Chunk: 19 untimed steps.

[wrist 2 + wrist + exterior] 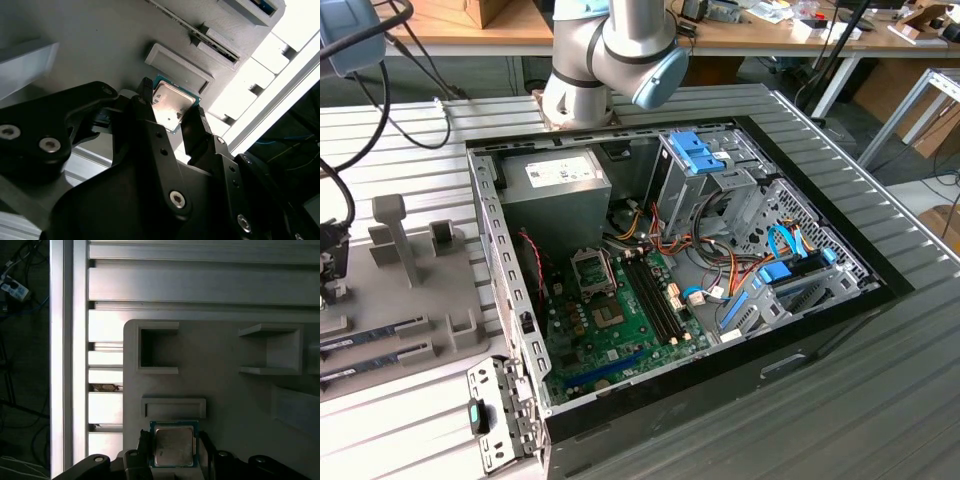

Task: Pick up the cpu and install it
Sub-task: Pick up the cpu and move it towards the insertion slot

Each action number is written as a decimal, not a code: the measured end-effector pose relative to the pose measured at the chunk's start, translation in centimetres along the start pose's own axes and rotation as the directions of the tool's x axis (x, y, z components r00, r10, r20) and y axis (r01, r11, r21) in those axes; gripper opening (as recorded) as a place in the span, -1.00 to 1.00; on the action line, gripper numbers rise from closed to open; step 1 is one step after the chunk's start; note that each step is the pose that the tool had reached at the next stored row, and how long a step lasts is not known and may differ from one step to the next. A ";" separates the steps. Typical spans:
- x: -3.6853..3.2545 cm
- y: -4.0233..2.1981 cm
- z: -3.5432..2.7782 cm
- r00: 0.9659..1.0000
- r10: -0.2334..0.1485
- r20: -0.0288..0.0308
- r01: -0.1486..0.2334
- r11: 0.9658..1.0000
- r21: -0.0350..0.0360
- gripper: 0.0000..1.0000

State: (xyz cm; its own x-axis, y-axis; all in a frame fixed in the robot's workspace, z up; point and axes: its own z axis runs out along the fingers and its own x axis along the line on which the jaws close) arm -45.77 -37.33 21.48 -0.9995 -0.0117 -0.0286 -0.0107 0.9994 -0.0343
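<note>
the gripper (171, 106) is closed narrow on the cpu (172, 447), pinching 2 opposite edges just beside a raised block (173, 408) on the grey tray (225, 390). the chip looks light, stiff, slick-topped and fragile underneath, so edge holds suit it. in the exterior view, the open case (720, 372) lies at 3 o'clock of the tray.

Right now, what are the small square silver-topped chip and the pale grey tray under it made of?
Small square silver-topped chip: apparently metal lid, satin sheen, on a thin green board rim. Pale grey tray: probably matte plastic; even colour, no gloss.
</note>
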 end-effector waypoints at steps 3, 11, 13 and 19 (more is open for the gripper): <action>0.00 0.00 -0.10 1.000 0.000 0.000 0.000 1.000 0.000 -0.05; -0.02 -0.02 -0.62 1.000 0.000 0.000 0.000 1.000 -0.001 -0.05; -0.02 -0.03 -0.71 1.000 0.000 0.000 0.000 1.000 -0.001 -0.05; -0.03 -0.04 -1.20 1.000 0.000 0.000 0.000 1.000 -0.002 -0.05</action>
State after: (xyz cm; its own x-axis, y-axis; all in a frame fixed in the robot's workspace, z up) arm -45.77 -37.34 22.68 -0.9995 -0.0117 -0.0286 -0.0107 0.9994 -0.0322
